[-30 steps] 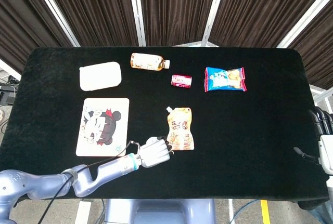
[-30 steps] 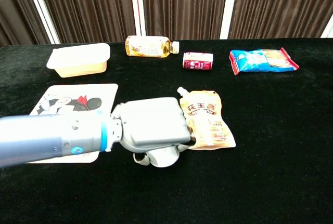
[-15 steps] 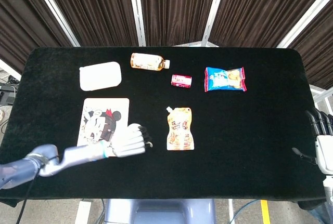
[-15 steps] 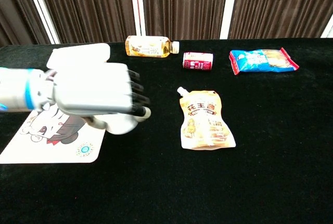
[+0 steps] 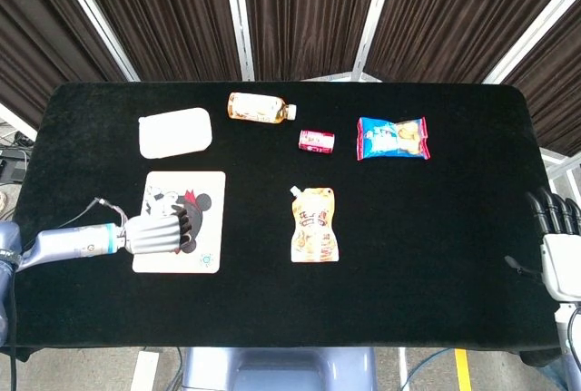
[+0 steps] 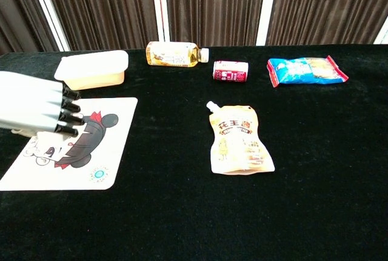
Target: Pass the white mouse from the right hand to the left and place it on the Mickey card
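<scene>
Alas, mouse hidden under left hand [image 5: 156,233]

Left hand [image 5: 159,233]: your fingers [image 6: 68,113] point toward 3 o'clock, palm down; any grip stays hidden.
Right hand [image 5: 556,239]: parked at 4 o'clock, fingers upright, holding nothing.

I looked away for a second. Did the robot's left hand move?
Yes. The left hand slid left, away from the orange pouch, and is now over the Mickey card.
</scene>
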Robot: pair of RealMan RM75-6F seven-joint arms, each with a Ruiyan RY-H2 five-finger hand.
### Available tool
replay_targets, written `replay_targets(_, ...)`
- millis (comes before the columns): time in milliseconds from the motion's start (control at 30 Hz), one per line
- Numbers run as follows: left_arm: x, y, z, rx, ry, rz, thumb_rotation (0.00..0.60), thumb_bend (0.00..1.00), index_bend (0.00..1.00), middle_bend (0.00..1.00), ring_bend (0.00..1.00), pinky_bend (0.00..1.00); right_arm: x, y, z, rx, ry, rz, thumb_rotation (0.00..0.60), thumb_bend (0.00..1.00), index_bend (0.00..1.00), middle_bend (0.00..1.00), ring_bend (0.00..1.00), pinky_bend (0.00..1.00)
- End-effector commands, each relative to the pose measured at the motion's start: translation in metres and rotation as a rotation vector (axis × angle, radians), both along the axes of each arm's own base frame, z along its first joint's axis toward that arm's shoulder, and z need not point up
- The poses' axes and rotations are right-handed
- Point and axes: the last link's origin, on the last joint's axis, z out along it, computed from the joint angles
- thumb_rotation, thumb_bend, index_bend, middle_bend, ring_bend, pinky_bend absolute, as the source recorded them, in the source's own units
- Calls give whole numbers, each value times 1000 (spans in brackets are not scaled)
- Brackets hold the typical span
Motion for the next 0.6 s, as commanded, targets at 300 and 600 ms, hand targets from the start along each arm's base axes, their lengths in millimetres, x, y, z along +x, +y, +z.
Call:
replay_targets(300, -9, -5, -15, -10, 50, -36, 600, 0, 0, 0, 0, 0, -1, 0, 2, -7, 6, -6, 600, 0, 0, 0, 0, 0)
replay_targets(600, -9, -2, 8, 61, 10, -67, 600, 0, 0, 0, 0, 0, 3, 2, 4, -7, -7, 12, 600, 0, 0, 0, 0, 0)
